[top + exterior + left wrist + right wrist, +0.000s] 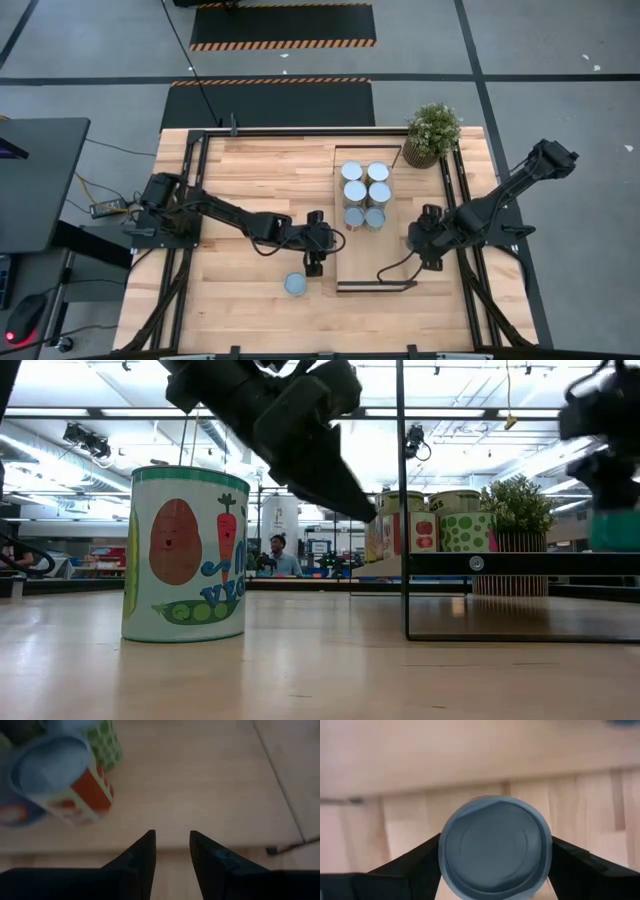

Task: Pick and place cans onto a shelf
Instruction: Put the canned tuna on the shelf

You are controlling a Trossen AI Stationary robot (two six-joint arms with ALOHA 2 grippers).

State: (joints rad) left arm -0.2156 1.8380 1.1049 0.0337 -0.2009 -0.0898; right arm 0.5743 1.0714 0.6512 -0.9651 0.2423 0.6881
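Right tool (495,885) is clenched on an upright silvery-blue-topped cylindrical tin (495,847) beside the long light-wood shelf (355,260); its label is hidden. Left tool (314,268), fingers parted and empty, hovers near another upright tin (295,284) on the table (240,180). Six tins (365,195) stand on the shelf.

Grey floor (560,60); hazard-striped black mats (283,25); bright ceiling lights (90,385)

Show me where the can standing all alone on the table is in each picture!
High view: the lone can stands on the table, beside the left gripper.
Low view: large, at the picture's left.
Left wrist view: not in it.
Right wrist view: not in it; the right gripper grips another can.
Shared landmark: the six cans on the shelf.
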